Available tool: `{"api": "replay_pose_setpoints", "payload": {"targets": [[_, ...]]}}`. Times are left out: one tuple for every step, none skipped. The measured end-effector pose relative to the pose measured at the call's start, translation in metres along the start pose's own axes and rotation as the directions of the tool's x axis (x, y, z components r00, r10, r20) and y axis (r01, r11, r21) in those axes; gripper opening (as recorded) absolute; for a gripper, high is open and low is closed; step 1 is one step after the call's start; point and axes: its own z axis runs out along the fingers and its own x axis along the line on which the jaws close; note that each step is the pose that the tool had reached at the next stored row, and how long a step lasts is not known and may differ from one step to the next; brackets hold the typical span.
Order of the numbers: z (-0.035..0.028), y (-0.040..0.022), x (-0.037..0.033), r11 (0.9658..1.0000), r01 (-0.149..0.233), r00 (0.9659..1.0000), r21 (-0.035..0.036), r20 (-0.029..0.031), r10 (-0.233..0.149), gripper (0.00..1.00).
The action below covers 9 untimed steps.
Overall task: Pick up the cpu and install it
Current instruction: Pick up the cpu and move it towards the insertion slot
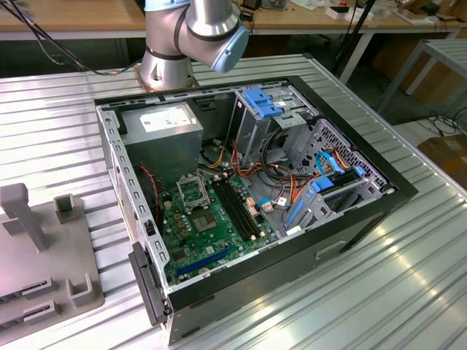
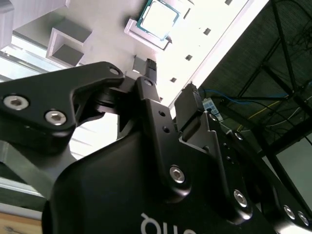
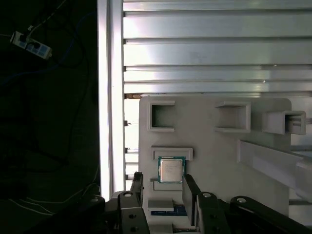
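Observation:
The cpu [image 3: 171,170], a small square chip with a silver-grey top and a green rim, lies flat in a shallow holder on the grey fixture plate [image 3: 209,146]. My gripper [image 3: 164,191] is open, its two black fingers [image 3: 190,192] standing apart on either side of the chip's near edge, with nothing between them. In the second wrist view the cpu [image 2: 158,17] lies just beyond the gripper [image 2: 168,82]. In the exterior view the fixture plate [image 1: 44,248] sits at the left, and the open computer case [image 1: 365,211] holds the green motherboard with its cpu socket [image 1: 191,193].
Raised square pockets [image 3: 162,116] and a tall post [image 3: 273,158] stand on the plate near the chip. The ribbed metal table ends at an edge [image 3: 109,97] beside the plate, with dark floor beyond. Inside the case are a grey power-supply box [image 1: 164,135], black memory slots [image 1: 237,208] and loose cables.

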Motion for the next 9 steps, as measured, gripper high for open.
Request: {"api": "replay_pose_setpoints", "payload": {"targets": [[0.0000,0.0000,0.0000,1.0000,0.000,1.0000,0.0000,0.0000,0.000,0.45],[0.0000,0.0000,0.0000,1.0000,0.000,1.0000,0.0000,0.0000,0.000,0.52],[0.0000,0.0000,0.0000,1.0000,0.000,1.0000,0.0000,0.0001,0.000,0.52],[0.0000,0.0000,0.0000,1.0000,0.000,1.0000,0.0000,0.0000,0.000,0.52],[0.0000,0.0000,0.0000,1.0000,0.000,1.0000,-0.0001,0.0000,0.000,0.52],[0.0000,0.0000,0.0000,1.0000,0.000,1.0000,0.0000,0.0000,0.000,0.52],[0.0000,0.0000,0.0000,1.0000,-0.001,1.0000,-0.0001,0.0000,0.001,0.52],[0.0000,0.0000,0.0000,1.0000,-0.001,1.0000,0.0000,0.0001,0.001,0.52],[0.0000,0.0000,0.0000,1.0000,-0.001,1.0000,-0.0001,0.0001,0.001,0.52]]}}
